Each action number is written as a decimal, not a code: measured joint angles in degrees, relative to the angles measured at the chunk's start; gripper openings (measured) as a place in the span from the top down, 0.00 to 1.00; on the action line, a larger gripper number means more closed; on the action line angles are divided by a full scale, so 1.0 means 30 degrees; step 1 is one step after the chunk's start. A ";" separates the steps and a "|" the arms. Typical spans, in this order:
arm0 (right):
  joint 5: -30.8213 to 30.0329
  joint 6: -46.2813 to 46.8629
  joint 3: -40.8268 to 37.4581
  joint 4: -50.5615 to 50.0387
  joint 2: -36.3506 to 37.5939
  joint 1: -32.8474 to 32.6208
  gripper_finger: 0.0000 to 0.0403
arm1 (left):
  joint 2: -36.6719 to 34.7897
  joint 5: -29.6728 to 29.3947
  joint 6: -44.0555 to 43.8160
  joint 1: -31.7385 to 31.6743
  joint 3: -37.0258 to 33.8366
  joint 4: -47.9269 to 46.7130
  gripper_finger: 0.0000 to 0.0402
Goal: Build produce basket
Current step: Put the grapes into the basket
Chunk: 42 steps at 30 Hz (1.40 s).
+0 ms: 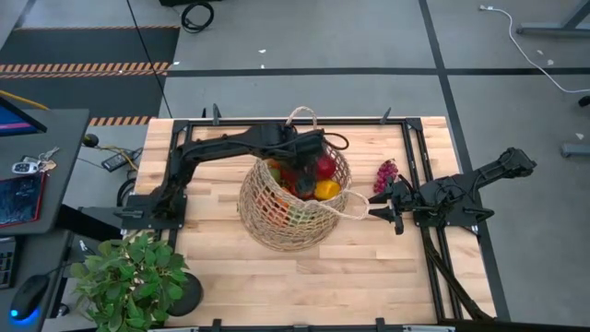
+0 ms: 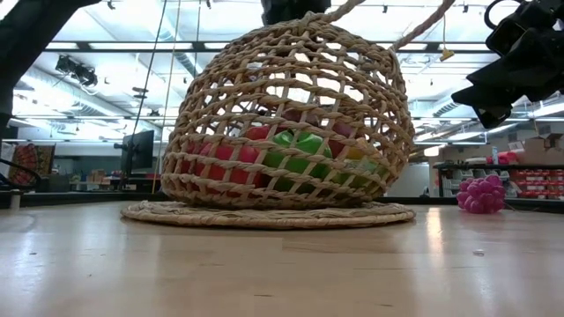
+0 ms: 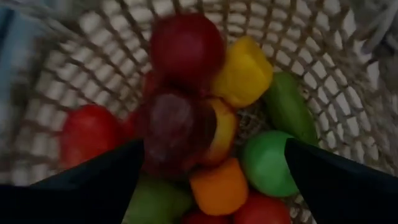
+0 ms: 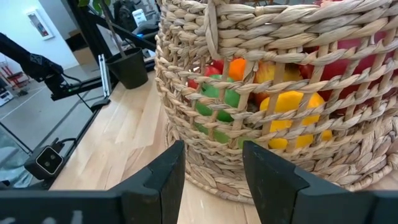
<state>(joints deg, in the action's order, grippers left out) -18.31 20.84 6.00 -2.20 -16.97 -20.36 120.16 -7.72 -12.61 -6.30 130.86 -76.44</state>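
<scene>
Left gripper (image 1: 318, 148) of mine hangs over the mouth of the wicker basket (image 1: 263, 217), fingers spread wide and holding nothing, with a dark red fruit (image 3: 176, 127) just below them on top of the pile of produce (image 1: 309, 180) inside the basket. That fruit looks loosely perched, so I judge it could roll off the heap; my fingers could also snag the basket's rim or far loop handle (image 1: 303, 114) as I lift out and tip the basket. My right gripper (image 1: 385, 208), fingers partly open, sits at the basket's near-side handle (image 1: 353, 205); I cannot tell whether it grips it, and any tug there could drag the basket. A purple grape bunch (image 1: 384, 173) lies outside the basket, beside my right gripper.
</scene>
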 joint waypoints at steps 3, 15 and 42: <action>0.0000 0.0007 0.0000 0.0000 0.0000 0.0000 0.59 | -0.0005 -0.1555 0.0345 0.0239 0.1375 -0.0728 0.02; 0.0000 0.0000 0.0000 0.0129 0.0000 0.0000 0.59 | -0.2658 -0.6153 0.2955 0.1749 0.0611 -0.0517 0.02; -0.0001 0.0000 0.0000 0.0561 0.0000 0.0001 0.59 | -0.6413 -1.0779 0.0872 0.3060 -0.0769 -0.4247 0.02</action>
<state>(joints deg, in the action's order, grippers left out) -18.31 20.84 6.00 -0.51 -16.97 -20.36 100.92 -40.06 -10.00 2.87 128.55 -89.18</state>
